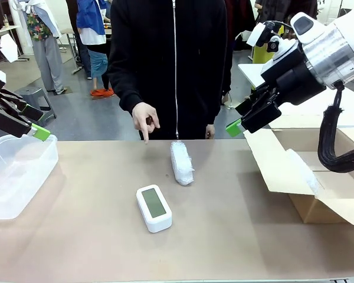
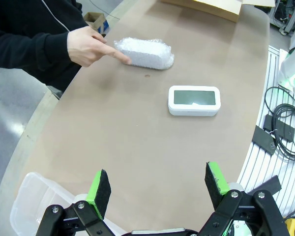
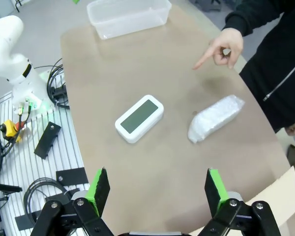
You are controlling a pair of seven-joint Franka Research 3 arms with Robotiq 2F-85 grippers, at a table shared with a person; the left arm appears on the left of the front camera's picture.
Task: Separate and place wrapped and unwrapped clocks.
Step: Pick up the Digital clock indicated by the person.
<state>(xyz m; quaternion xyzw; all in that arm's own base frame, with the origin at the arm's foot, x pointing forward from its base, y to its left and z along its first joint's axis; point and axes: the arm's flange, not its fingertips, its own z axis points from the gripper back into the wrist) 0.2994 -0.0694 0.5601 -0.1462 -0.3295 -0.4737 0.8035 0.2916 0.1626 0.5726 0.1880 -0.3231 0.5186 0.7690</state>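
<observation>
A bubble-wrapped clock (image 1: 182, 163) (image 2: 143, 53) (image 3: 215, 118) lies mid-table near the far edge. In front of it lies a plain white unwrapped clock (image 1: 153, 207) (image 2: 194, 100) (image 3: 139, 118) with its grey-green screen up. A person's hand (image 1: 144, 118) (image 2: 91, 46) (image 3: 221, 47) points a finger down just left of the wrapped bundle. My left gripper (image 2: 157, 187) hangs open above the clear plastic box (image 1: 17, 174), its green fingertip (image 1: 41, 132) showing at the left edge. My right gripper (image 3: 157, 191) is open and raised over the cardboard box (image 1: 318, 177), with a green fingertip (image 1: 234, 127) visible.
The clear plastic box (image 3: 129, 17) (image 2: 34, 201) stands at the table's left end. The open cardboard box has its flaps spread at the right end. Cables and brackets (image 3: 39, 142) lie off the table on the robot's side. The person stands close against the far edge.
</observation>
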